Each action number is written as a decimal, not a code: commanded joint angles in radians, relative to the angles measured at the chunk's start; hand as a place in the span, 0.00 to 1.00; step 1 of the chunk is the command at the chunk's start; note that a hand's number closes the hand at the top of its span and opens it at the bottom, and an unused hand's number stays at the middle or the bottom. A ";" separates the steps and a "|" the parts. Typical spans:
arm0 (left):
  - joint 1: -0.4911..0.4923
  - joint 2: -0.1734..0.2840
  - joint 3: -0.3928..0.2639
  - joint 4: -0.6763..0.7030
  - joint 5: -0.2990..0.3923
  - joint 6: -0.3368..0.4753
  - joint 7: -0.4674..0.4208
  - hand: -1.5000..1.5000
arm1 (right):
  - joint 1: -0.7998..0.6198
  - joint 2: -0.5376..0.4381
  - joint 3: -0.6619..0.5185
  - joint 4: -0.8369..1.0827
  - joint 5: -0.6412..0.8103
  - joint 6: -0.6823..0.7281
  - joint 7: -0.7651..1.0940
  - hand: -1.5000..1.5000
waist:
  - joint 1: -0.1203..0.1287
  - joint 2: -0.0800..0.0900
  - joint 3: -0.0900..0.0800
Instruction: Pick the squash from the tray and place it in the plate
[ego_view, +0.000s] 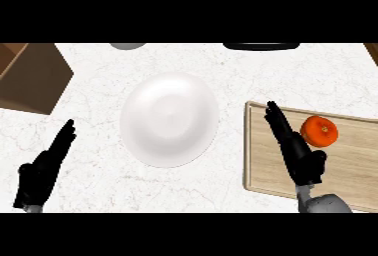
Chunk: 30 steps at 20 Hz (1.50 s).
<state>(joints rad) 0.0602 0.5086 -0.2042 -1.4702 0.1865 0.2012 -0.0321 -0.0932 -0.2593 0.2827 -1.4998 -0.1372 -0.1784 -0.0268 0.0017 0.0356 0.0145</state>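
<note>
The squash (320, 131) lies on the tray (354, 170) at the worktop's (96, 150) right edge. My right hand (291, 145), fingers straight, hovers over the tray's left edge beside it. The plate (170, 119) sits mid-worktop; my left hand (46, 167) rests spread at the lower left.

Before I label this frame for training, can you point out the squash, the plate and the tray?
squash (320, 131), head view, middle of its orange top.
plate (169, 119), head view, centre of the white dish.
tray (354, 165), head view, bare wood right of the right hand.

One white plate (170, 119), one wooden tray (354, 165), one orange squash (320, 131), two robot hands (46, 167) (294, 145)
</note>
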 joint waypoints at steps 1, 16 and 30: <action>-0.060 -0.029 0.017 0.058 -0.009 -0.012 0.045 0.50 | -0.030 -0.027 -0.065 0.027 -0.070 0.105 -0.016 1.00 | -0.004 -0.034 -0.014; -0.221 -0.102 0.044 0.045 0.072 -0.003 0.149 0.50 | -0.047 -0.381 -0.391 0.546 -0.052 0.536 -0.703 0.00 | 0.009 -0.026 -0.011; -0.227 -0.147 0.102 0.104 0.036 -0.051 0.137 0.50 | -0.223 -0.502 -0.322 0.541 0.192 0.544 -0.548 0.00 | 0.001 -0.036 -0.015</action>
<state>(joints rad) -0.1771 0.3723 -0.1165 -1.3891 0.2338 0.1662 0.1296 -0.2722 -0.7505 -0.0604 -0.9011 0.0254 0.3410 -0.6806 0.0047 0.0012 0.0004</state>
